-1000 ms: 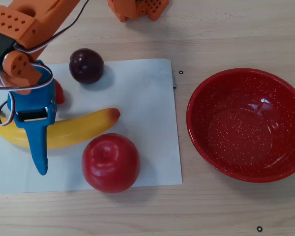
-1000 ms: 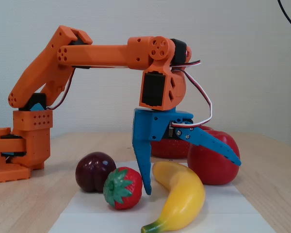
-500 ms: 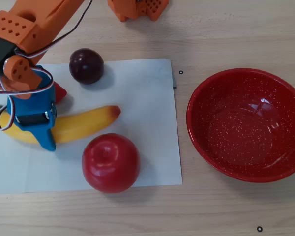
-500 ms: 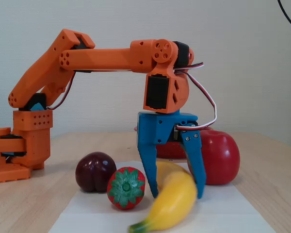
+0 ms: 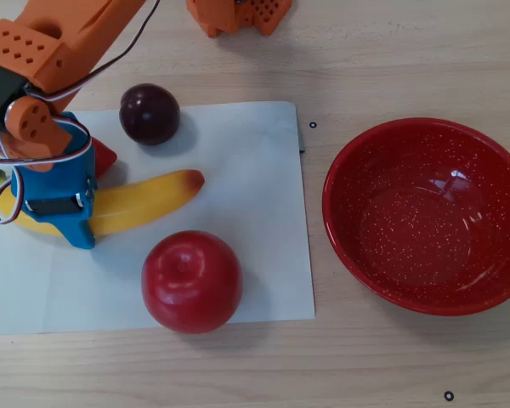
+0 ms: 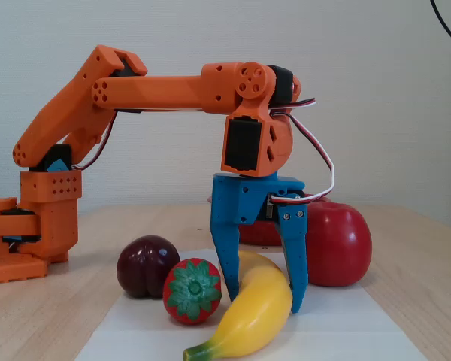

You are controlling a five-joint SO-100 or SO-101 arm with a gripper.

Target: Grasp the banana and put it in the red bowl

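One banana point(image 5: 144, 204), one red apple point(image 5: 191, 280), one dark plum point(image 5: 150, 113) and one strawberry point(image 6: 191, 291) are counted on a single sheet of white paper point(image 5: 246, 195). One red bowl point(image 5: 348, 246) is seen beside it on the counter point(image 5: 391, 59), and one orange arm point(image 6: 158, 86).

In the fixed view the orange arm rises from its base at the left, folds at the elbow and runs level to the right, where the wrist turns straight down. The blue gripper point(image 6: 261, 297) hangs vertical from it, its two fingers point(image 6: 227, 263) pointing at the table and closed in on the banana point(image 6: 248, 316) from either side. In the overhead view the gripper point(image 5: 55, 223) sits at the left edge, clamped across the fruit's stem half
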